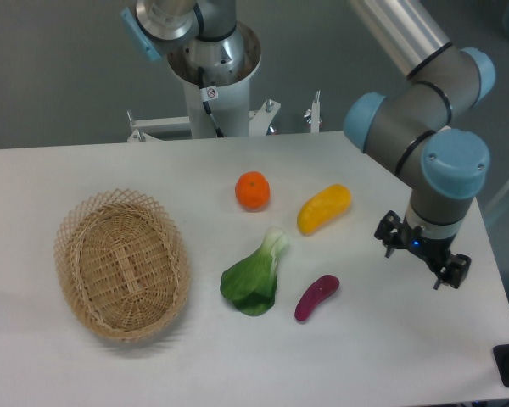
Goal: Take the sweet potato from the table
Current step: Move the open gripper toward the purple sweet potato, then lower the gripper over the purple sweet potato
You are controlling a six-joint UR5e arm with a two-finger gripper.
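Observation:
The sweet potato [316, 298], a small glossy magenta-purple oblong, lies on the white table [390, 339] right of centre, near the front. My gripper [419, 263] hangs to its right and slightly farther back, well apart from it. Its two dark fingers are spread with nothing between them, so it is open.
A yellow-orange oblong vegetable [324, 209] lies behind the sweet potato. A round orange fruit [253, 190] sits left of that. A leafy green vegetable [256, 277] lies just left of the sweet potato. A wicker basket [123, 263] stands at the left. The table's right edge is near the gripper.

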